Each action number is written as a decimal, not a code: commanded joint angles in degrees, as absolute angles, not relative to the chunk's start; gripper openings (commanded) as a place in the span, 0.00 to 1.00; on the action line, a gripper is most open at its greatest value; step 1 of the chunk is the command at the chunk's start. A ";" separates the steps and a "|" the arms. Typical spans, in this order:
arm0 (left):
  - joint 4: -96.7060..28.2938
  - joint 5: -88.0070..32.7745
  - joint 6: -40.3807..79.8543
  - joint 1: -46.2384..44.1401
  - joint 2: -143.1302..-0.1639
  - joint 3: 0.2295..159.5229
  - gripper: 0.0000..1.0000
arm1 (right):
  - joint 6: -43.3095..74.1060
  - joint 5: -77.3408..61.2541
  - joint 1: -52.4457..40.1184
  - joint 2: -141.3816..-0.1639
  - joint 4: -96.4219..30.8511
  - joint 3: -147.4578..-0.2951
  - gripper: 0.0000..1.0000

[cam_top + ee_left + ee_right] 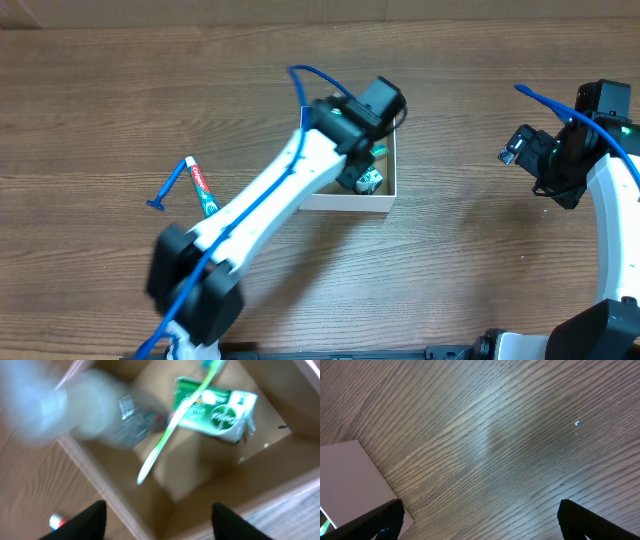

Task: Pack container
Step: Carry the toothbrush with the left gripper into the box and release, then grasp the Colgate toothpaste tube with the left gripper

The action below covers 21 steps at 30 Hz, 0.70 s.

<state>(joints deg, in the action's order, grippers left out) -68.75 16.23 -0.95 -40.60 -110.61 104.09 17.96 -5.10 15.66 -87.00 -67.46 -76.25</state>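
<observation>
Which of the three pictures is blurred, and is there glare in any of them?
Left wrist view: blurred throughout, worst on the clear bottle at upper left; the green toothbrush is soft but recognisable. Right wrist view: sharp wood grain, with a pale glare patch on the table. Overhead view: sharp, evenly lit.

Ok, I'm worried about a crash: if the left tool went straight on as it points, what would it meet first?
The open left tool would likely meet the container's cardboard floor near its corner, beside the green toothbrush's tip; depth is unclear.
</observation>
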 commanded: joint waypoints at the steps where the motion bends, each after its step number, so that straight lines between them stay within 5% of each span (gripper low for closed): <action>1: -71.37 19.46 16.62 -32.80 -98.35 107.90 0.75 | 17.69 -4.82 15.51 -86.70 -67.11 -76.34 1.00; 10: -75.42 4.14 28.99 -0.60 -99.70 99.68 0.84 | 17.72 -4.82 15.51 -86.70 -67.11 -76.34 1.00; 21: -61.30 -0.12 26.57 3.20 -113.65 81.82 0.87 | 17.72 -4.82 15.51 -86.70 -67.09 -76.34 1.00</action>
